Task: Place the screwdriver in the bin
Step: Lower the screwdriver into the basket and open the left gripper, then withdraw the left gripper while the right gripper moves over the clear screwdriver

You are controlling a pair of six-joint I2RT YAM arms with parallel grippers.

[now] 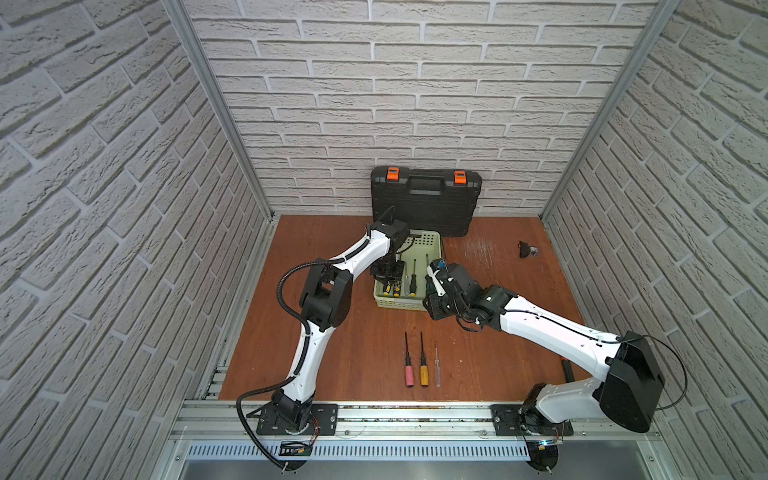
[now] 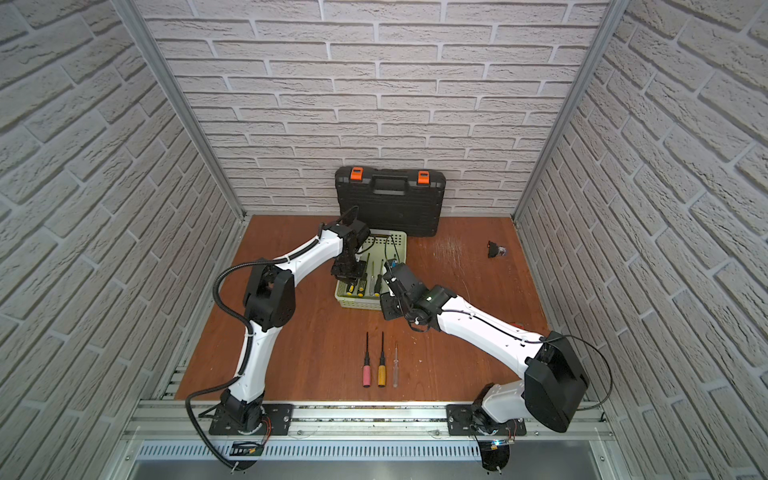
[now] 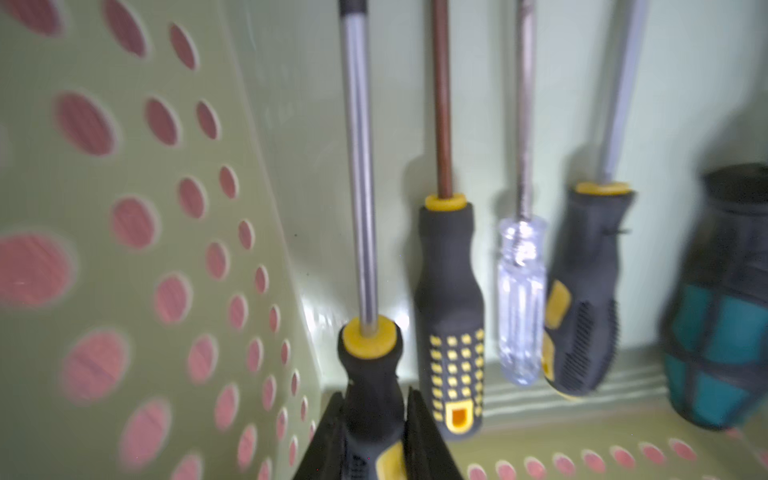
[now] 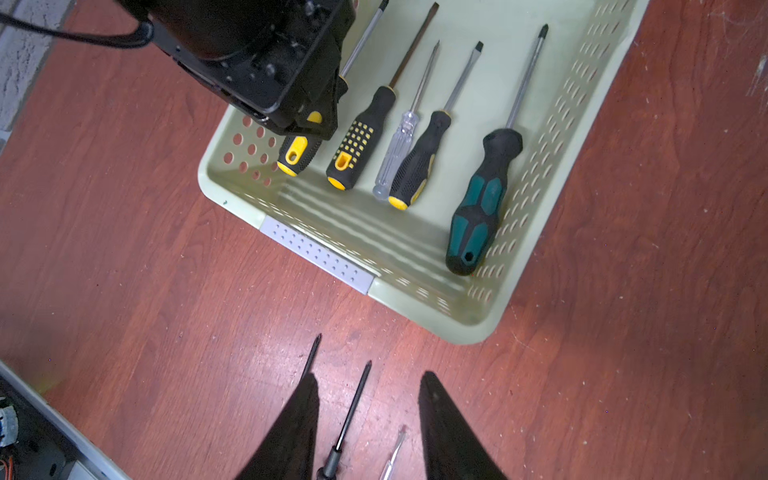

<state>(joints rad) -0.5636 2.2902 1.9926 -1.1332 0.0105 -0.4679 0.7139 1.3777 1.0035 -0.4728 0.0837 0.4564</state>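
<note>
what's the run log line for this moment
left gripper: shut on black-yellow screwdriver in bin | right gripper: open, empty | table: three screwdrivers left

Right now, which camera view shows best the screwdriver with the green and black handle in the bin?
The right wrist view: the green and black screwdriver lies whole, tip to handle, by the perforated wall of the bin. The left wrist view shows only a blurred part of its handle. In both top views the right arm hides nearly all of it.
</note>
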